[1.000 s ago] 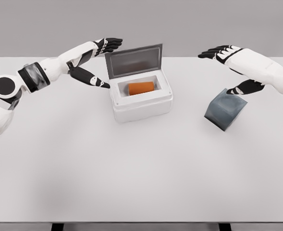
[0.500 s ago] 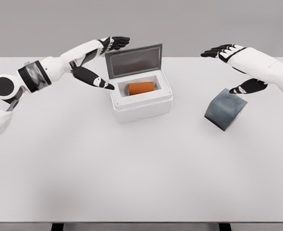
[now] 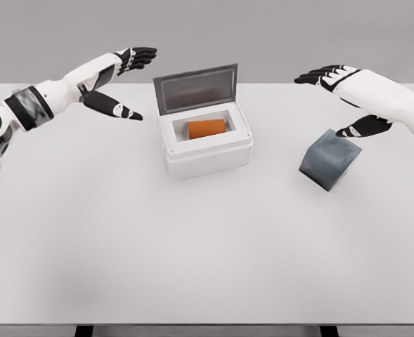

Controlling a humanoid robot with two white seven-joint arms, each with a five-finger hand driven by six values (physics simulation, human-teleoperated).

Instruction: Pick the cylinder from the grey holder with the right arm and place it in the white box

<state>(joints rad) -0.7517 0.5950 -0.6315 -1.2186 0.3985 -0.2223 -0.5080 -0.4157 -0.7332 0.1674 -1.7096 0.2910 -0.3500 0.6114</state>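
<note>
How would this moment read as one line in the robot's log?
cylinder: lying in white box, lid up | grey holder: tilted | right hand: open | left hand: open

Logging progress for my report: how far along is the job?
Done: the orange cylinder lies inside the white box, lid up. In hand: nothing; the right hand is open above the tipped grey holder, the left hand open too. Left: closing the lid.
</note>
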